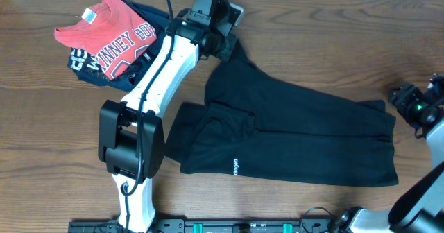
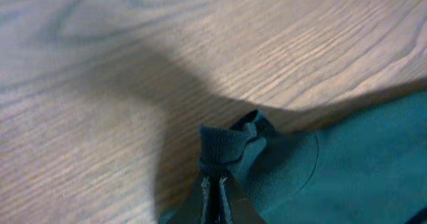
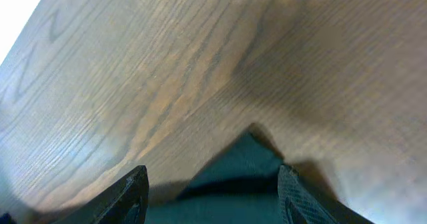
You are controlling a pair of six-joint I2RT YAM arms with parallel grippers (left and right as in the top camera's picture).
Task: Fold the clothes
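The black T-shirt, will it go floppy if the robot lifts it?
Probably floppy: the black T-shirt bunches into soft wrinkles where the left jaws pinch it. It would likely drag, not roll, since it lies mostly flat on the table.

big tee (image 1: 298, 139): spread over the table's (image 1: 333, 39) middle and right
lettered tee (image 1: 111, 32): far left, on top of the printed garment (image 1: 78, 58)
left gripper (image 1: 227, 44): at big tee's far corner
right gripper (image 1: 401, 101): by big tee's right edge

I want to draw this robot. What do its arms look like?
The left arm is a white tube with chunky black joints and a black cable running along it. The right arm is black at its end, with a small green light, then white. Its fingers are dark with bumpy pads.
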